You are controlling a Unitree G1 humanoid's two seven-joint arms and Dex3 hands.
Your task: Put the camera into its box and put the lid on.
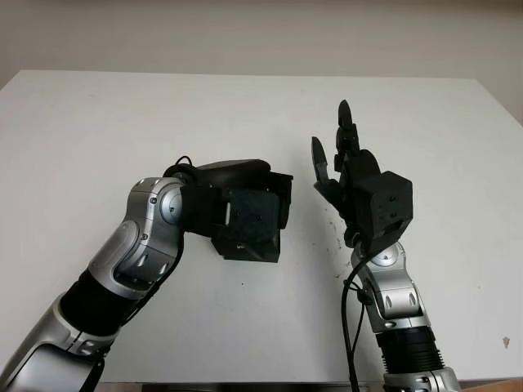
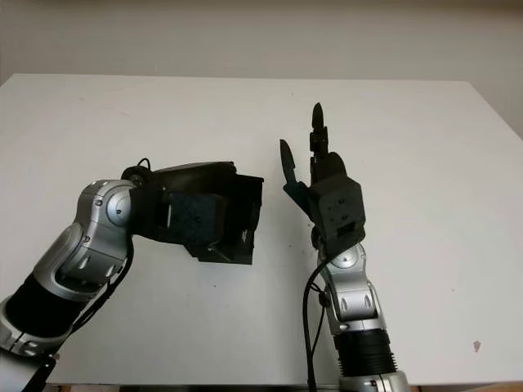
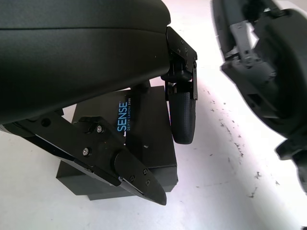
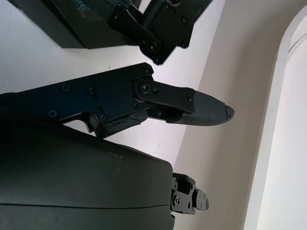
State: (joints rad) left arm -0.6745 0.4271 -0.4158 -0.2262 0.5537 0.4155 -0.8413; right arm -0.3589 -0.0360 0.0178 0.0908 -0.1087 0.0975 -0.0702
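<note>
Left hand (image 1: 245, 216) sits over the black box (image 3: 144, 139) at table (image 1: 98, 122) centre, fingers around it, seemingly gripping. Right hand (image 1: 347, 163), at its 3 o'clock, is raised, holding nothing.

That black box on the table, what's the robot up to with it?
The robot's left hand is over the black box, its fingers around the closed box, which sits on the white table. The right hand is open, raised just beside it. I see no camera outside the box.
</note>
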